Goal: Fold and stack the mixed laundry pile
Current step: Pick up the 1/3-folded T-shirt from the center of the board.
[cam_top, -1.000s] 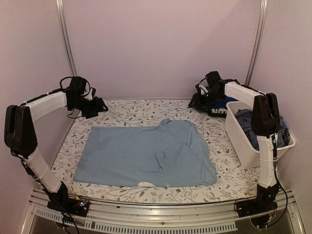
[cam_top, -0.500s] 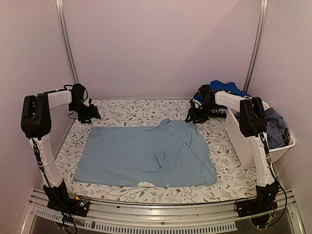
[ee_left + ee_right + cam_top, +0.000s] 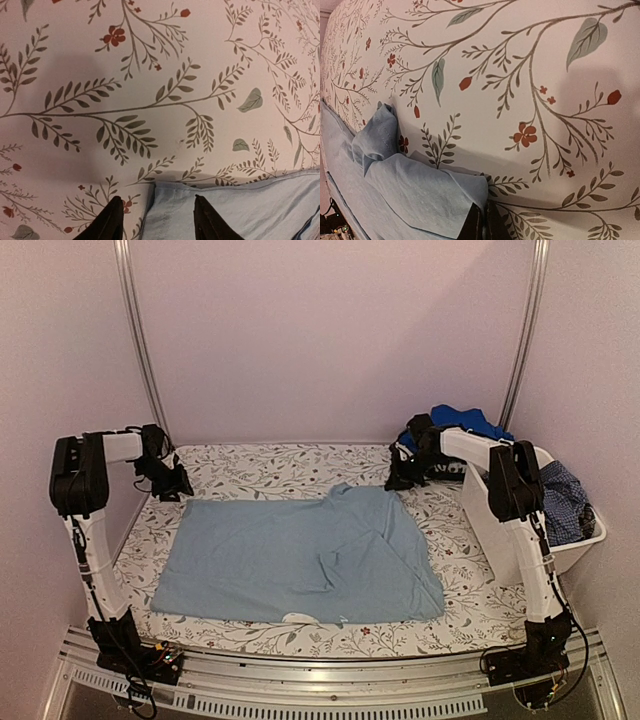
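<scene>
Obs.: the large pale blue garment point(image 3: 300, 550) lies spread flat over the middle of the table, on the leaf-and-flower table cover point(image 3: 280, 465). Its near hem runs close along the table's near edge, and a loose fold rises across its right half. The left gripper point(image 3: 178, 485) is low at the garment's far left corner, toward the table's left edge. In the left wrist view its two dark fingers point(image 3: 112, 222) stand apart, one over bare table cover point(image 3: 150, 75) and the other over the pale blue garment point(image 3: 235, 210), with the cloth's corner in the gap and not pinched. The right gripper point(image 3: 397, 480) is down at the garment's far right corner. In the right wrist view the right gripper point(image 3: 482, 220) has its fingers pressed together, and a folded edge of the pale blue garment point(image 3: 410, 195) runs into their tips, so it is clamped on the cloth; the table cover point(image 3: 520, 75) fills the rest of that view. A white tub point(image 3: 500, 530) sits along the table's right edge with a dark blue small-check garment point(image 3: 565, 502) inside. A royal blue garment point(image 3: 462, 420) is heaped at the far right corner, behind the right arm.
</scene>
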### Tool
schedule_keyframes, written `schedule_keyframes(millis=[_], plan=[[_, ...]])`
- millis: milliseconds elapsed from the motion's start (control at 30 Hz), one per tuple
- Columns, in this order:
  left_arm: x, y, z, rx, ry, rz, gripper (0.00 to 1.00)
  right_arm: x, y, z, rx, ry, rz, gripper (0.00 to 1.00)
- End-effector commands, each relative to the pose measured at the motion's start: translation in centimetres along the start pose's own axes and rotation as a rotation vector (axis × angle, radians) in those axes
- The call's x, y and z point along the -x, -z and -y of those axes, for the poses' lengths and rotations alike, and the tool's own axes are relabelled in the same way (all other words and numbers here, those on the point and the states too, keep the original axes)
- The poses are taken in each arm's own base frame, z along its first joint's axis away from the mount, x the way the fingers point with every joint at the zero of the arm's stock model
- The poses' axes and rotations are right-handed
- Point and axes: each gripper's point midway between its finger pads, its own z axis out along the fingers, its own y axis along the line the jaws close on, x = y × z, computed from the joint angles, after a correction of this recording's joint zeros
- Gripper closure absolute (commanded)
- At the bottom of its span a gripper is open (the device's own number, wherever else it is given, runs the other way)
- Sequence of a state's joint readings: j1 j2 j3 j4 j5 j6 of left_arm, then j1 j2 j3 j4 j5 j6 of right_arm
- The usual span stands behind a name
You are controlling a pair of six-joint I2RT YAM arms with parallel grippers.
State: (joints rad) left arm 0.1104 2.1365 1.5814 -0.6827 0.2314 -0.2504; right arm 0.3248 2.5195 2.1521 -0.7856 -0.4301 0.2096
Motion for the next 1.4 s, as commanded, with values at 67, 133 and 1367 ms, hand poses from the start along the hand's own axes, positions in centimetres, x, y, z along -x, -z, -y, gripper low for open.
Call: schedule_keyframes(millis=[67, 133, 1367], plan=[[0.3, -0.5, -0.2, -0.094, -0.051, -0.015, 0.55, 1.8, 2.1, -0.9, 0.122, -0.068, 0.051, 0.99], [-0.4, -0.8, 0.2, -0.126, -0.066, -0.033, 0.55, 1.4, 1.7, -0.9, 0.134, -0.079, 0.034, 1.00], [3.4, 0.9, 2.6, -0.234, -0.073, 0.122, 1.00, 4.8, 4.9, -0.7, 0.231, -0.108, 0.127, 1.00]])
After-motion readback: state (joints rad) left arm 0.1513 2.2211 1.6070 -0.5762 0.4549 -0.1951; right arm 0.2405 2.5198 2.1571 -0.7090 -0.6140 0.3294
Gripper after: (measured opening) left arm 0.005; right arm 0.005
